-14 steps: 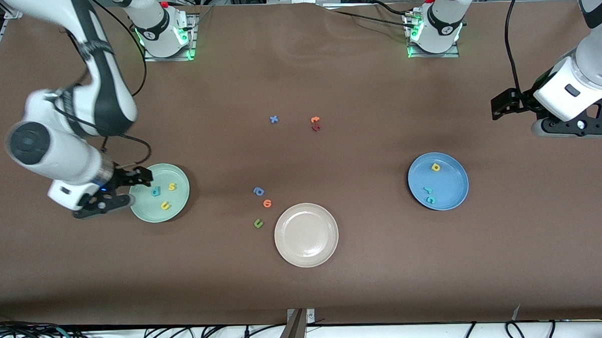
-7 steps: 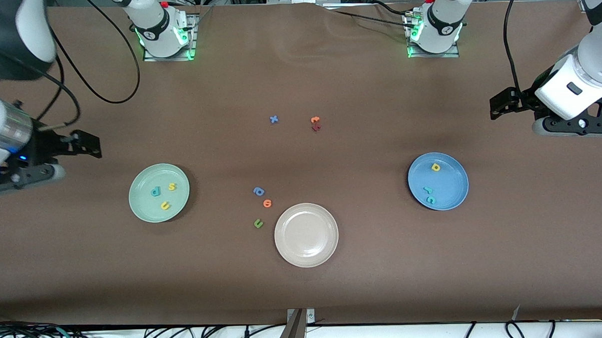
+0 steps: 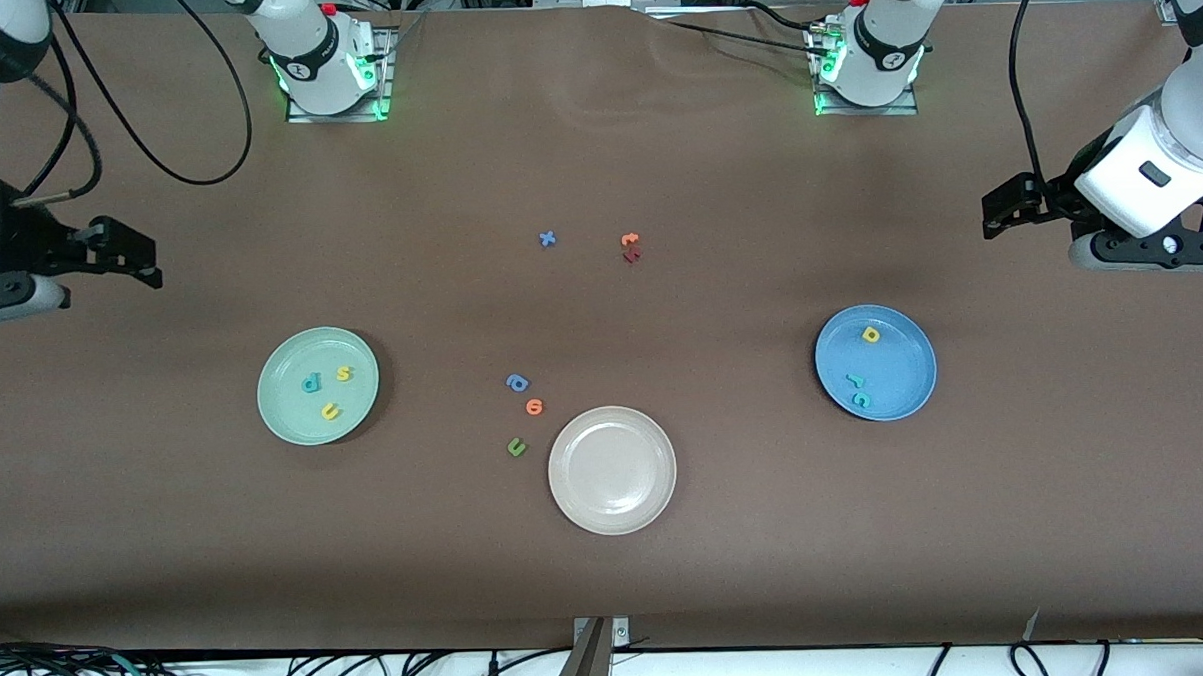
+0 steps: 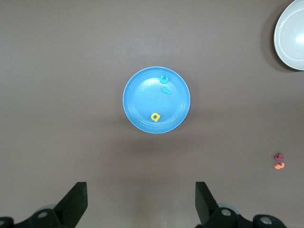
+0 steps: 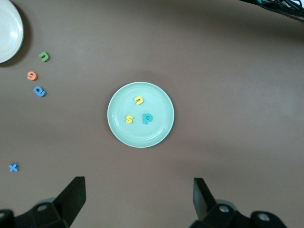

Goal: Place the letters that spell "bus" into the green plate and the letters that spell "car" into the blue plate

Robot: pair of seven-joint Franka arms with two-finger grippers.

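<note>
The green plate (image 3: 286, 414) holds a teal "d" (image 3: 310, 383), a yellow "s" (image 3: 344, 373) and a yellow "u" (image 3: 331, 411). The blue plate (image 3: 905, 375) holds a yellow "a" (image 3: 870, 335), a teal "r" (image 3: 853, 378) and a teal "c" (image 3: 862, 400). My right gripper (image 3: 128, 256) hangs open and empty over bare table at the right arm's end. Its wrist view looks down on the green plate (image 5: 122, 135) past the open right gripper (image 5: 139, 202). My left gripper (image 3: 1007, 209) waits open and empty over bare table at the left arm's end. The left gripper (image 4: 141, 204) sees the blue plate (image 4: 142, 97).
A beige-white plate (image 3: 582, 499) lies toward the front camera at mid-table. Beside it lie a blue letter (image 3: 517, 383), an orange one (image 3: 534, 407) and a green "u" (image 3: 515, 446). Farther from the camera lie a blue "x" (image 3: 547, 239), an orange letter (image 3: 630, 239) and a dark red one (image 3: 632, 256).
My right gripper has risen from the green plate's edge and drawn back toward the right arm's end of the table. The left arm has hardly moved. The letters stayed put.
</note>
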